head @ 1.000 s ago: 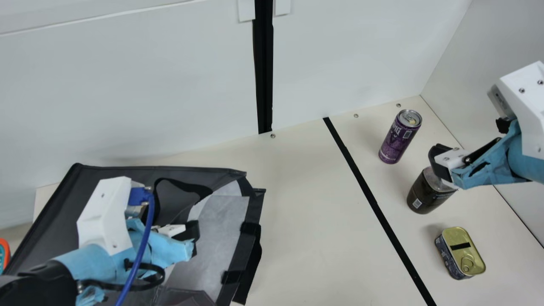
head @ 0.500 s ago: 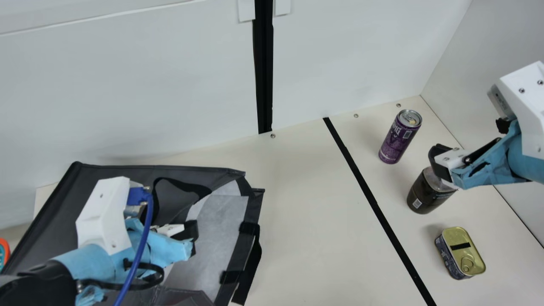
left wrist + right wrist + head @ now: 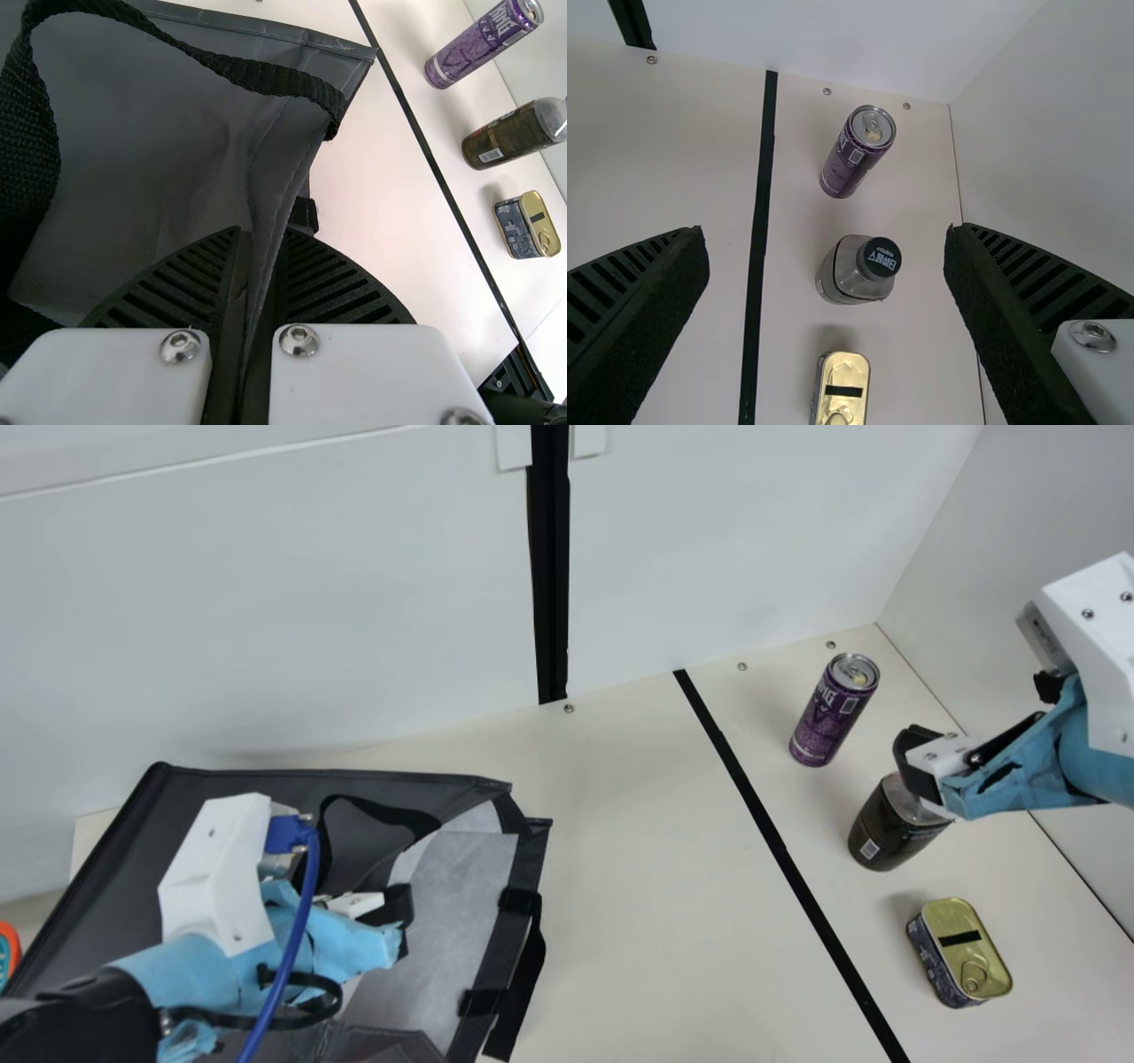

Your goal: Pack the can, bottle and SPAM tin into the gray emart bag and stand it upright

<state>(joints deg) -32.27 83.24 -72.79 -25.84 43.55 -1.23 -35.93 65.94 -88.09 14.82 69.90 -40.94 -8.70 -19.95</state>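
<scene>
**Cream table under white walls: one gripper pinching the bag, one spread over the bottle**

Cream table (image 3: 638,868), white wall (image 3: 266,602) behind; from where I stand, the bottle (image 3: 890,833) makes a handy landmark, upright on the tabletop. Above it, the right gripper (image 3: 926,775) slants down from its own side, fingers wide apart, and the right wrist view shows the bottle beyond them, between the two. Well to the bottle's left, the gray emart bag (image 3: 133,886) lies slumped, pale lining showing. The left arm stretches low across it, and the left gripper (image 3: 403,921) has its fingers closed on the bag's edge.

Just past the bottle, farther from the robot, stands the can (image 3: 824,717), purple with pale lettering. Nearer than the bottle, the SPAM tin (image 3: 961,948) lies flat, gold lid up, ring pull showing, with a patterned label round its side. The bottle wears a dark label with a pale code patch, plus a black cap (image 3: 881,258) printed in white.
</scene>
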